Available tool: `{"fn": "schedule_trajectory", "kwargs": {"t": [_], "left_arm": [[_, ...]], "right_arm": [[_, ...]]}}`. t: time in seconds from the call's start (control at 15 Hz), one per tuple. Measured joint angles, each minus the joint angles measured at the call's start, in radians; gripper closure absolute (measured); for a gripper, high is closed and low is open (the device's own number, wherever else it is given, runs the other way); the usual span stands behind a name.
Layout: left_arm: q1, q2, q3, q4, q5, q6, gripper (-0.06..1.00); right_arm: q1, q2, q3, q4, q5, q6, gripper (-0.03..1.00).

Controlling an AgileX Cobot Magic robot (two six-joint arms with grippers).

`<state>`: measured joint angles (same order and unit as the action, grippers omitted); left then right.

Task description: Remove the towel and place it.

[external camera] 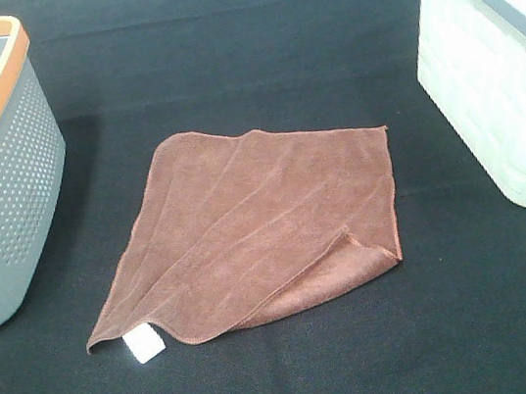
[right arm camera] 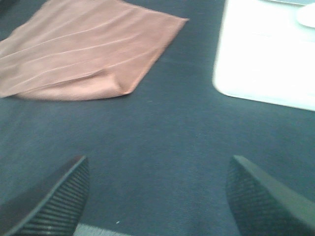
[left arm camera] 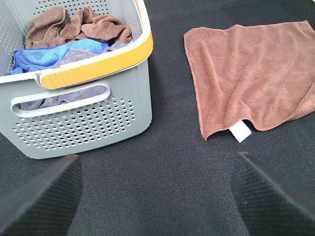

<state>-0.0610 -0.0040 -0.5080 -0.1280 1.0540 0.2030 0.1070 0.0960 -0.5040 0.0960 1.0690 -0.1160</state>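
A black cloth-covered surface [external camera: 299, 370] fills the view. The grey basket [external camera: 4, 186] and white bin [external camera: 505, 91] are cut off at the frame edges. The towel [external camera: 258, 227] lies flat between them, one corner folded over, white tag [external camera: 146, 344] nearest the camera. Both grippers' jaws are spread, holding nothing.

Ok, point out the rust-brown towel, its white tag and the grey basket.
towel [external camera: 257, 223]: exterior high view, middle of the cloth.
white tag [external camera: 145, 344]: exterior high view, tag's centre.
grey basket [left arm camera: 88, 123]: left wrist view, perforated front wall.
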Motion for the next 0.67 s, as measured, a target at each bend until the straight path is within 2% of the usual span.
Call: {"fn": "schedule_trajectory", "kwargs": {"t": [0.07,0.13,0.4,0.67], "left_arm": [[0.000,0.000,0.000,0.000,0.000,0.000,0.15],[0.000,0.000,0.000,0.000,0.000,0.000,0.15],[0.000,0.000,0.000,0.000,0.000,0.000,0.15],[0.000,0.000,0.000,0.000,0.000,0.000,0.15]], "right_arm": [[-0.056,0.000,0.000,0.000,0.000,0.000,0.24],[-0.073,-0.005,0.000,0.000,0.000,0.000,0.24],[-0.081,-0.099,0.000,0.000,0.000,0.000,0.24],[-0.081,-0.102,0.000,0.000,-0.001,0.000,0.24]]}}
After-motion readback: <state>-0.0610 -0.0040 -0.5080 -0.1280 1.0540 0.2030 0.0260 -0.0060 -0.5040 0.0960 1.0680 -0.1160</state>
